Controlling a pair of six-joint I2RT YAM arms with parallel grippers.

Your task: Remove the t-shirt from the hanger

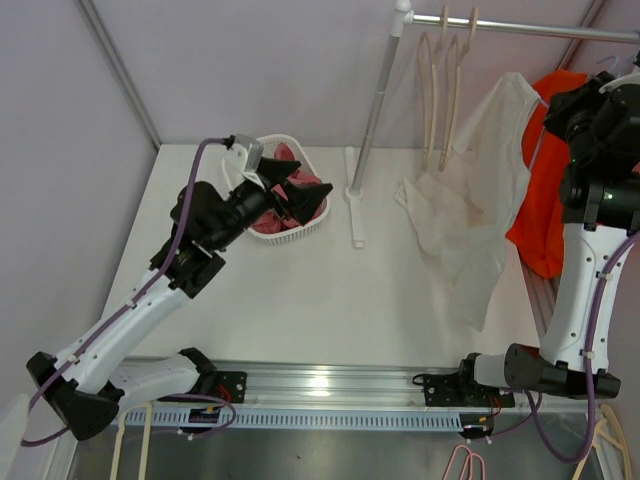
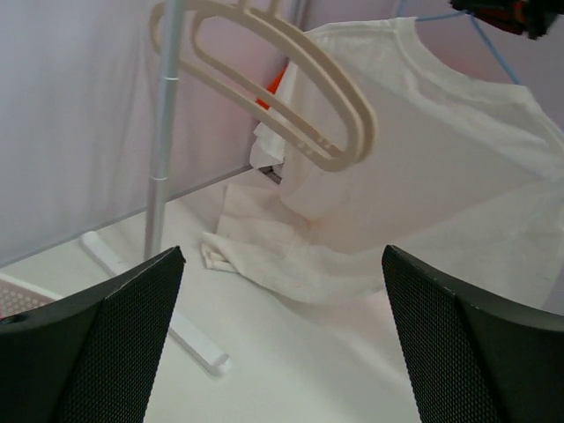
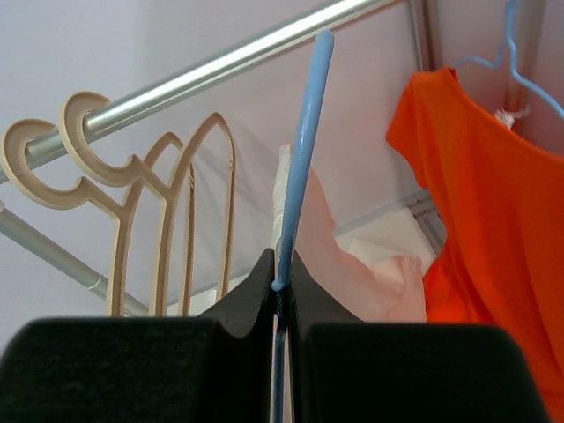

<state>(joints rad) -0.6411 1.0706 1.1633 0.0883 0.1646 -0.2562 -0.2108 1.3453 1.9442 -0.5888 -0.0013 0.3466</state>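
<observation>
The right tool (image 3: 280,291) is pinching shut on the thin blue hanger (image 3: 304,159), whose rod is rising from between its fingers beside the rail (image 3: 220,70), over the surface's (image 1: 300,290) far right corner. The white t-shirt (image 1: 480,190) is hanging from that hanger, its long axis running downward and its lower part resting on the surface near the right edge. The left tool (image 2: 282,335) is gaping wide over the basket (image 1: 300,228) at the far left. It is facing the shirt, which is lying well apart to its right, so the right tool is nearer. The cloth is looking limp and creased, collar uppermost.
</observation>
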